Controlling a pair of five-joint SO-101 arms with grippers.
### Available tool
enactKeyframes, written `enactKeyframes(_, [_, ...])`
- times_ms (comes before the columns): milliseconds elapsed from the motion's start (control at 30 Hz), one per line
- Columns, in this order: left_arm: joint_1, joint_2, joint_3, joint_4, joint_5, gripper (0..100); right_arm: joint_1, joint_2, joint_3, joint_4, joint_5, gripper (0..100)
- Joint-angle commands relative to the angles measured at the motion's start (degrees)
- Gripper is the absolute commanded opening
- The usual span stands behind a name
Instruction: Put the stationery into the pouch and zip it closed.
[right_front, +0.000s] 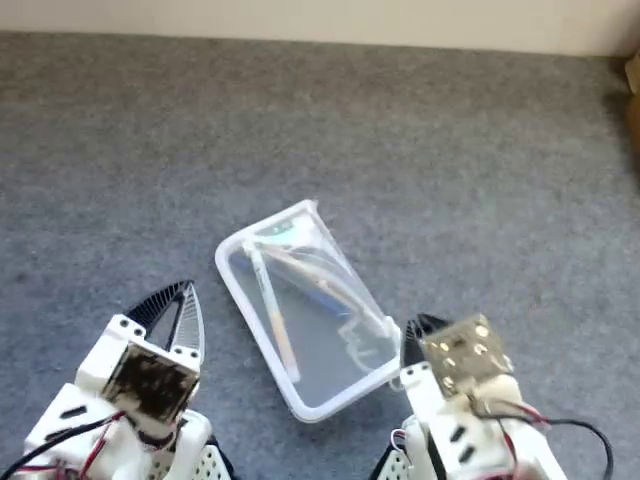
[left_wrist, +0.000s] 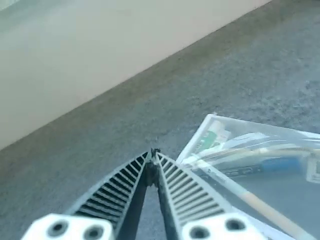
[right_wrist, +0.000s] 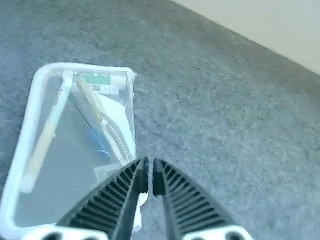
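Observation:
A clear plastic pouch (right_front: 320, 340) with a white zip edge lies flat on the grey carpet between the two arms, holding pens and other stationery (right_front: 275, 315). The pouch (left_wrist: 280, 190) lies just beside my left gripper (left_wrist: 154, 152), whose fingers are shut with nothing between them. My left gripper (right_front: 187, 290) sits to the pouch's left. My right gripper (right_wrist: 148, 162) is also shut and empty, hovering over the pouch (right_wrist: 65, 165) at its near right corner. In the high view my right gripper (right_front: 415, 328) sits by that corner.
Grey carpet (right_front: 450, 150) covers the whole work surface, with a pale wall (right_front: 350, 20) along its far edge. A brown object (right_front: 634, 90) shows at the far right edge.

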Motion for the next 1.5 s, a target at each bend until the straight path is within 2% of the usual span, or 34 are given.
enactKeyframes(0, [-6.90,-1.27,9.10,-7.56,-2.20,1,-0.31,0.31,7.52,-6.55,2.02,0.5])
enactKeyframes(133, [-11.03,-1.10,17.80,-14.51,-2.20,1,-0.22,0.22,14.99,-12.44,-1.49,0.5])
enactKeyframes(467, [-11.38,-1.10,37.23,-22.42,-2.02,1,6.90,0.22,28.70,-21.14,-14.77,0.5])
enactKeyframes(767, [-11.38,-1.10,45.85,-22.51,-1.93,1,6.90,0.22,41.63,-23.96,-16.79,0.5])
enactKeyframes(1200, [-11.38,-0.84,46.99,-21.98,-1.93,1,6.99,0.31,49.36,-23.43,-16.44,0.5])
enactKeyframes(1467, [-11.38,-0.84,46.99,-11.87,-2.02,1,6.90,0.66,49.45,-23.43,-16.44,0.5])
